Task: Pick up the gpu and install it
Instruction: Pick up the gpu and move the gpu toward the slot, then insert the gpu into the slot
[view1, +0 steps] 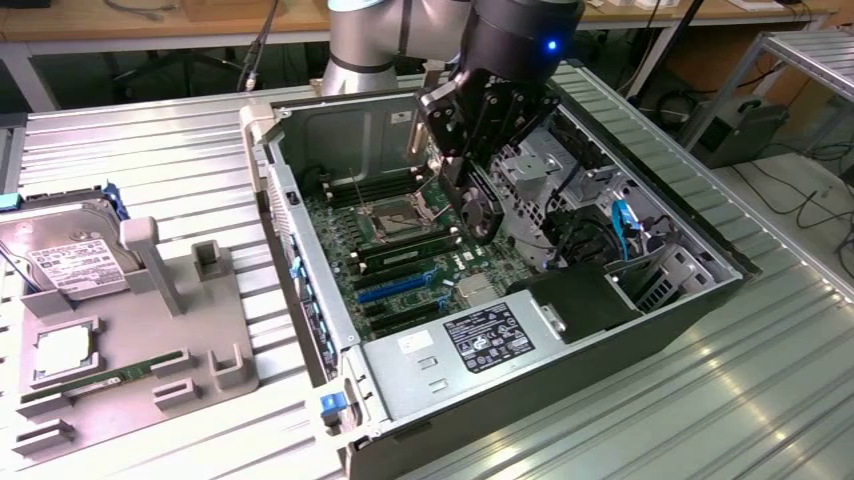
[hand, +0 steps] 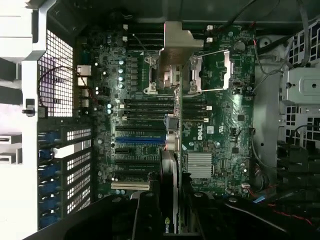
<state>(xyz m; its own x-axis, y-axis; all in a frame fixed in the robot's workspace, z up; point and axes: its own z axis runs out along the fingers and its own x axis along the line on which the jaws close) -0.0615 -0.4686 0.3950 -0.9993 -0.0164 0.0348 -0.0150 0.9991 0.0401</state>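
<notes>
1. The pincer (view1: 474, 150) is clamped on the gpu (view1: 478, 215), which hangs edge-on inside the open case (view1: 561, 370), above the board (hand: 220, 125) and touching nothing that I can see.
2. In the wrist view the gpu (hand: 170, 170) sits between the two fingers (hand: 145, 215), and its far end hangs over the processor socket and the upper memory slots.
3. I judge the step in hand to be bringing the card to its slot. The card looks to stand across the slots rather than along them, so it needs squaring up before it goes any lower.
4. The contact edge should run true along the slot, with the bracket end towards the rear openings (hand: 75, 150). I cannot tell from here which end carries the bracket.
5. The descent should be slow and straight, because a tilted card would catch one end first.
6. It should stay clear of the socket (view1: 398, 215), the heatsink (hand: 200, 165) and the loose cables (view1: 587, 240) at the drive side.
7. The grip should stay firm, since a thin card could twist between the pads under pressure.
</notes>
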